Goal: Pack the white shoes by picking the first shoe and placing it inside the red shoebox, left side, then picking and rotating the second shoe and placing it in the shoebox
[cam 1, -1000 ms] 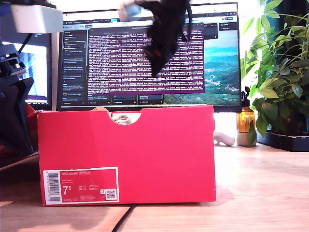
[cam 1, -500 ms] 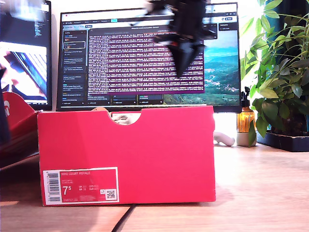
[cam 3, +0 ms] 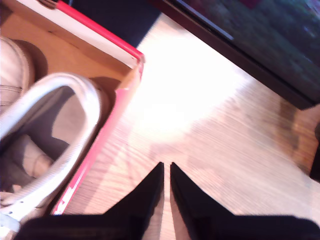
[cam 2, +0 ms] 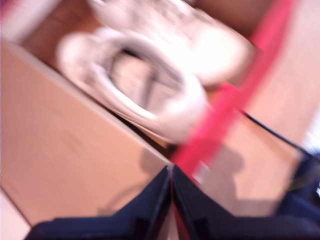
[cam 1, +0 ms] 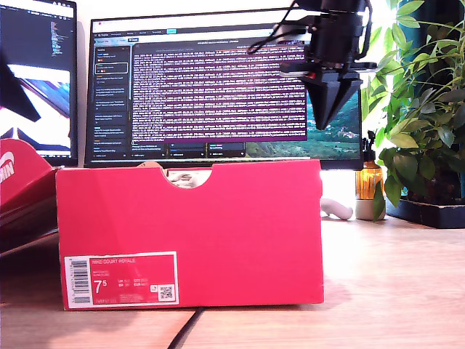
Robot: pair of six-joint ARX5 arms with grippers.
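Note:
The red shoebox point(cam 1: 218, 233) stands in the middle of the table with its label end towards the exterior camera. A bit of a white shoe point(cam 1: 187, 178) shows through its notch. In the blurred first wrist view a white shoe point(cam 2: 150, 85) lies inside the box wall point(cam 2: 220, 125), with my first gripper point(cam 2: 171, 172) shut and holding nothing, above the cardboard beside it. My second gripper point(cam 3: 166, 167) is shut and holding nothing, over bare wood just outside the box corner point(cam 3: 127, 75), and a shoe's heel collar point(cam 3: 75, 80) lies inside. In the exterior view it hangs point(cam 1: 328, 123) high, past the box's right end.
A red lid point(cam 1: 18, 182) leans at the exterior view's left, with a dark shape point(cam 1: 14, 91) above it. A wide monitor point(cam 1: 218, 80) stands behind the box. At the exterior view's right are a plant point(cam 1: 421, 109), an amber bottle point(cam 1: 369, 178) and a small white object point(cam 1: 336, 209). A black cable point(cam 1: 185, 327) runs under the box front.
The arm above the box has swung from over its middle towards the exterior view's right. The arm at the exterior view's left has drawn back, uncovering the red lid.

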